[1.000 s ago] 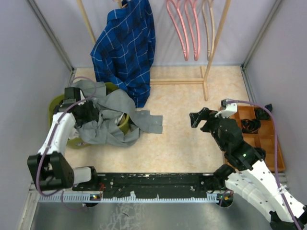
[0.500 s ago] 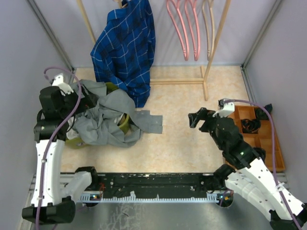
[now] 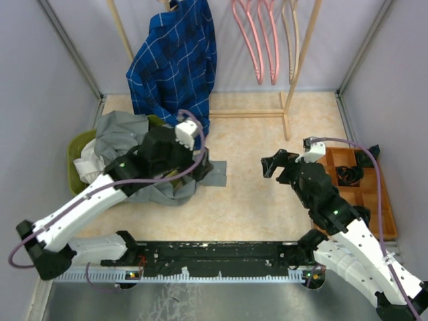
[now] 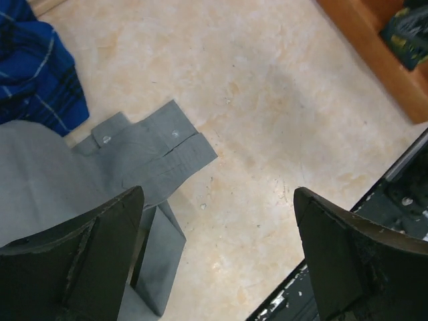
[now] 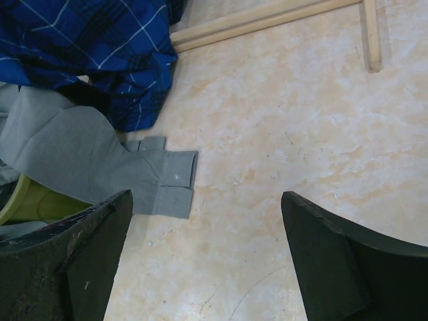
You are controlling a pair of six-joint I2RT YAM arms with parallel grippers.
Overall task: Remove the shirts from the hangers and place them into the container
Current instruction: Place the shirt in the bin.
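The grey cloth shirt (image 3: 150, 144) is being shown heaped over the olive-green round plastic basin (image 3: 73, 150) at the left of the top view, partly inside and partly spilling over the near rim. Its cuffed sleeve (image 4: 150, 144) is lying flat on the pale counter (image 4: 267, 100) toward the middle.

The cloth is being judged light, limp and likely to drag or snag on the rim. A bunched fold near the basin edge, or the sleeve just above the cuff, is being favoured as the place to pinch, since a flat single layer would be hard to lift.

The left pincer (image 4: 217, 221) is being held with its fingers wide apart and empty, above that sleeve. The right pincer (image 5: 204, 227) is likewise being held apart, gripping nothing, over the counter right of centre.

Inside the basin a crumpled plain white shirt (image 3: 87, 167) is being seen beside and under the grey one. The blue shirt with thin white check lines (image 3: 175, 67) is hanging from the wooden rack (image 3: 301, 67) at the upper left, and its hanger is hidden. Bare pink hangers (image 3: 257, 47) are hanging at upper centre. The orange divided tray (image 3: 382, 194) at the right edge is holding black parts (image 3: 344, 172).
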